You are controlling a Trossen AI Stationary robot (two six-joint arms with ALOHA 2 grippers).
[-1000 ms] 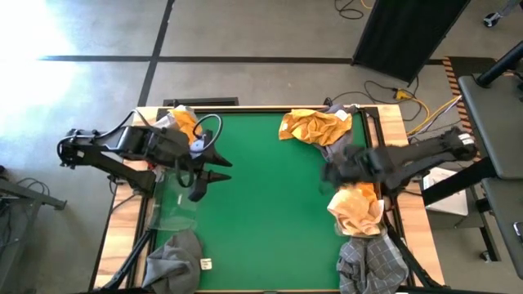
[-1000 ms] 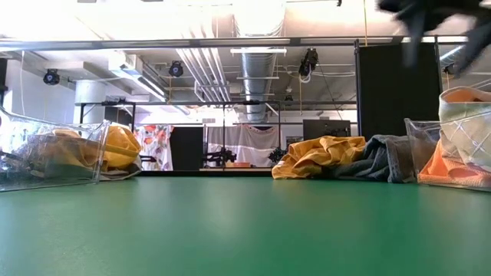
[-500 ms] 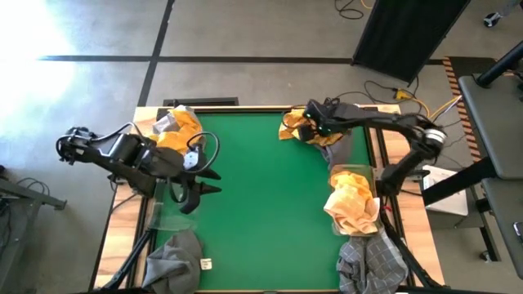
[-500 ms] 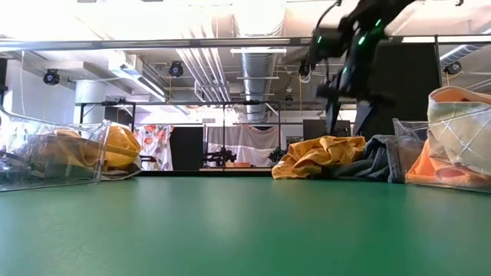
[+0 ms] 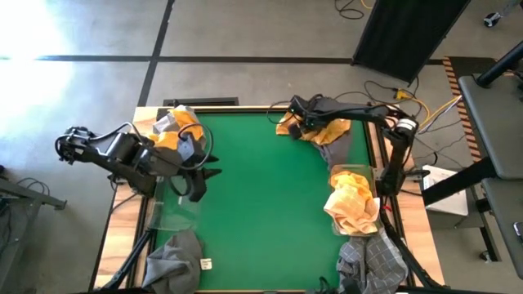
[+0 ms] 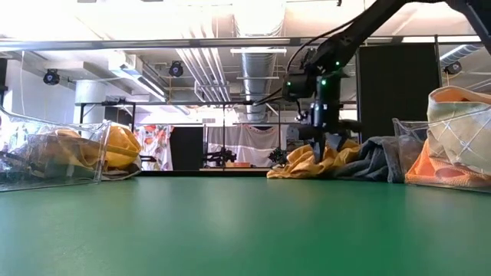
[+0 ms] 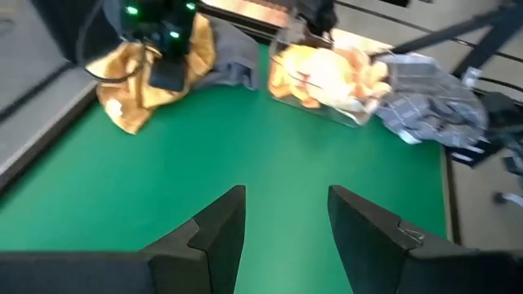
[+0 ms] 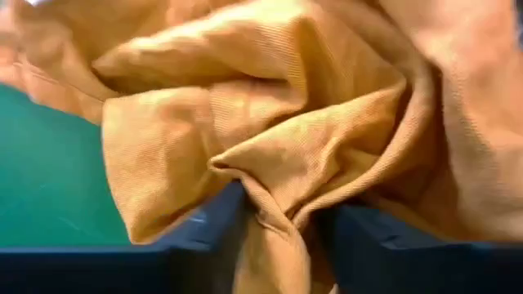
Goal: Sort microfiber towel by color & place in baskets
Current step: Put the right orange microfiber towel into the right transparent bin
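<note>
My right gripper [image 5: 297, 115] is down on the orange-yellow towel [image 5: 331, 128] in the pile at the table's far right corner, closing on a fold of it; a grey towel [image 5: 335, 149] lies against the pile. In the low view the fingers [image 6: 323, 144] dip into the orange towel [image 6: 295, 165]. My left gripper [image 5: 203, 178] hovers open over the left side, beside a see-through basket [image 5: 175, 202]. The right basket [image 5: 337, 226] holds an orange towel [image 5: 353, 206]. My right gripper is closing on a gathered fold [image 8: 274, 204] of the orange towel between its two fingers [image 8: 204, 237], and creases run into the gap. It comes from above, pointing down. The towel lies bunched on the table at the far edge.
Orange and grey towels [image 5: 178, 125] sit at the far left corner. A grey towel with a white tag [image 5: 173, 257] lies near left, and a checked grey one [image 5: 373, 261] near right. The green middle of the table [image 5: 270, 204] is bare.
My right arm has swung from over the right basket toward the far edge and come down onto the orange towel in the corner pile. The towel's top has been pressed lower and its left end has shifted slightly.
</note>
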